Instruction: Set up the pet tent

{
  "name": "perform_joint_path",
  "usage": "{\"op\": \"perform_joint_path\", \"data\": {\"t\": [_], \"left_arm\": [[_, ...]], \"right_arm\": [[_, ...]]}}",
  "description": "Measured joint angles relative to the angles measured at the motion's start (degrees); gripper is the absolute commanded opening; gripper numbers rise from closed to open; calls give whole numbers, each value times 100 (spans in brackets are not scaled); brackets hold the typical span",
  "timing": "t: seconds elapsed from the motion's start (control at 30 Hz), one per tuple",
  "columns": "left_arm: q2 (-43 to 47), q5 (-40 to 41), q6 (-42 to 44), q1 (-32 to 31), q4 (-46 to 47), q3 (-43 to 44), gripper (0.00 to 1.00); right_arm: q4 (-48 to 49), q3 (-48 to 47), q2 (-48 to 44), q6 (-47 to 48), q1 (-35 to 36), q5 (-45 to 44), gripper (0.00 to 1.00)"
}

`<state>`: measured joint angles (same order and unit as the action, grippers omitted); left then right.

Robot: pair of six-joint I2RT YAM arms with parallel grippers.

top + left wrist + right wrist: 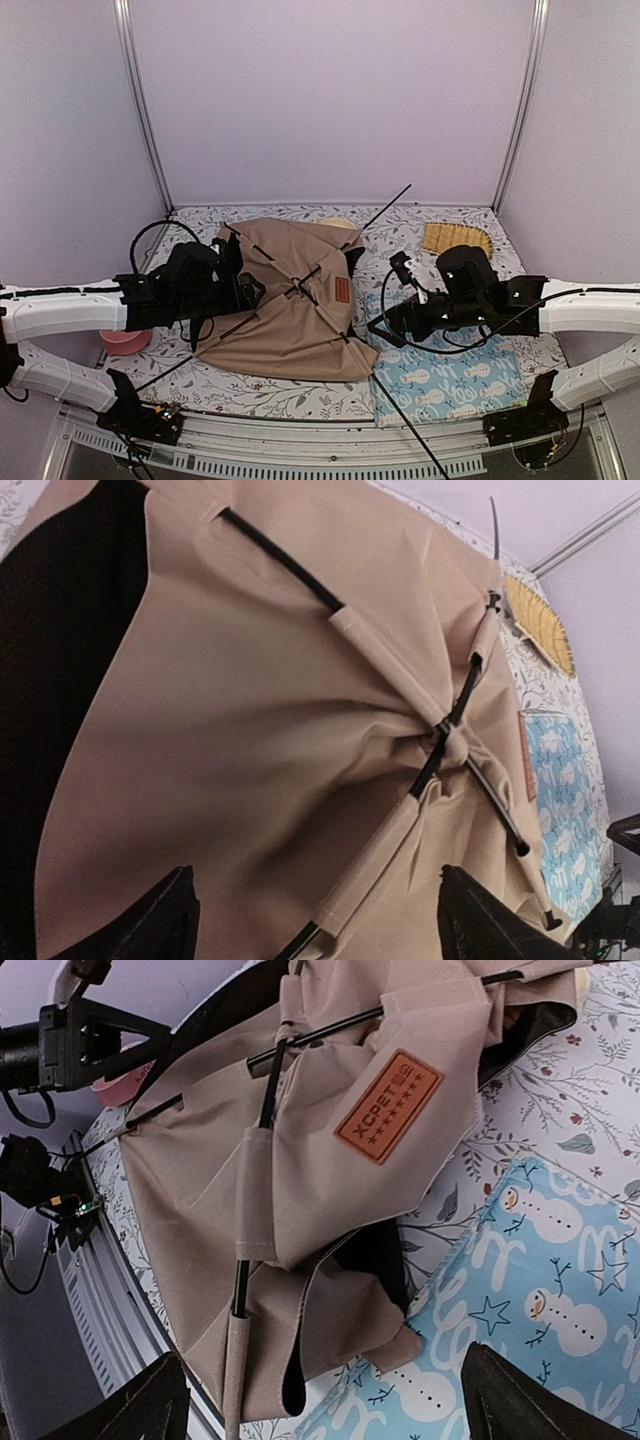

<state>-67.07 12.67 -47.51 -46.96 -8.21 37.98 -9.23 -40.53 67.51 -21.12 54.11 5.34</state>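
The left end effector (315, 930) has its dark fingers (165, 920) spread wide. A sleeved pole of the pet tent (250, 730) runs between them, and neither finger is closed on it. The right end effector (340, 1410) also stands apart, above the tent's lower edge and the light blue mat (540, 1290). The beige tent lies slumped mid-tabletop (250, 385) between the two arms. Its black poles (300, 288) cross on top, and the brown label (388, 1107) faces the right arm. The mat lies just beside its right edge. A yellow woven tray (457, 238) sits farther back on the right, and a pink bowl (125, 342) is at the left.
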Motion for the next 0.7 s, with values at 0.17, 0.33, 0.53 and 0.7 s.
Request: {"op": "perform_joint_path", "data": {"t": [0.17, 0.33, 0.53, 0.7], "left_arm": [[160, 122, -208, -164, -92, -297, 81], [184, 168, -15, -212, -118, -267, 82], [164, 306, 420, -212, -328, 0, 85], [79, 256, 640, -151, -481, 289, 85]], "right_arm": [[7, -2, 354, -9, 417, 116, 90], [-61, -57, 887, -46, 579, 170, 83], [-199, -264, 1193, -63, 629, 170, 73], [-321, -380, 1252, -74, 649, 168, 71]]}}
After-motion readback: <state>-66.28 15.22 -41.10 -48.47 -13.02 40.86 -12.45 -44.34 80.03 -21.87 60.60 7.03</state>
